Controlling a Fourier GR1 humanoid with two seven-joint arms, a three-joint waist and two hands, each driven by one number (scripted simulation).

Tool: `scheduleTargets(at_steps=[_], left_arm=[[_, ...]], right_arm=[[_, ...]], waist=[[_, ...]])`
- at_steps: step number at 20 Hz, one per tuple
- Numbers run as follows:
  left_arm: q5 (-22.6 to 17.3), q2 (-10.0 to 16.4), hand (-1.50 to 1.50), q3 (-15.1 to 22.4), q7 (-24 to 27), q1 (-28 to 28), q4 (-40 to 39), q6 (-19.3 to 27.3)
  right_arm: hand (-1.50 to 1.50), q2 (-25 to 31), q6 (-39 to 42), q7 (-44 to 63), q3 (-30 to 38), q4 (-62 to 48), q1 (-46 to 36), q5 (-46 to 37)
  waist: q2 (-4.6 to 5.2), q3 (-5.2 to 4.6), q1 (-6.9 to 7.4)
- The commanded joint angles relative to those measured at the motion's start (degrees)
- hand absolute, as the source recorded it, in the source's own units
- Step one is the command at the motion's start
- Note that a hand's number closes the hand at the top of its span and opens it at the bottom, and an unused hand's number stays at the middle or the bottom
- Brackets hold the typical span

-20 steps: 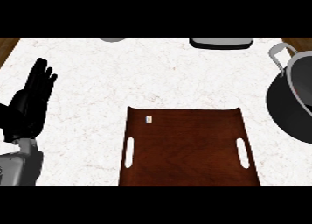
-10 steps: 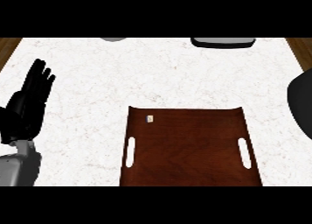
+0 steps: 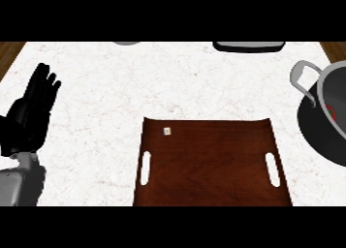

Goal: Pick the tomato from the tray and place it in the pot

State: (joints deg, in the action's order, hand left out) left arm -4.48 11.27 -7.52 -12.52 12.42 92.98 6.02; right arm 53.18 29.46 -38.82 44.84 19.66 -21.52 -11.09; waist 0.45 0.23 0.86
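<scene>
The brown tray [image 3: 208, 164] with two white handle slots lies at the lower centre of the head view; only a small white label [image 3: 166, 130] shows on it. The dark grey pot [image 3: 345, 140] stands at the right edge, cut off by the frame, with its grey loop handle [image 3: 302, 77] pointing up-left. A thin red sliver, seemingly the tomato [image 3: 334, 112], shows inside the pot against its wall. My left hand [image 3: 28, 116] rests at the far left, fingers straight and pointing up, holding nothing. My right hand does not show.
The white speckled counter [image 3: 168, 82] spreads around the tray. At the far edge sit a grey object [image 3: 127, 43] and a dark, grey-rimmed object [image 3: 248, 46], both cut off. Wood shows at the far corners [image 3: 4, 53].
The pot slid mostly out of view at the right half a second ago and is now back, handle showing, with a red sliver inside. My left hand has not moved.
</scene>
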Motion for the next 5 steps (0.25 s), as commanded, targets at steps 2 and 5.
scheduleTargets(at_steps=[2,5], left_arm=[[-0.16,0.86,0.0,-0.41,-1.51,1.12,0.26,-0.26],[0.26,-0.54,0.0,0.35,-0.96,1.14,-0.49,0.44]], right_arm=[[-1.5,3.8,6.58,-5.17,-0.94,-3.0,-0.21,-0.23],[-1.5,3.9,7.19,-5.74,-1.28,-3.56,-0.07,0.44]], waist=[[0.16,0.17,0.66],[0.05,0.1,0.27]])
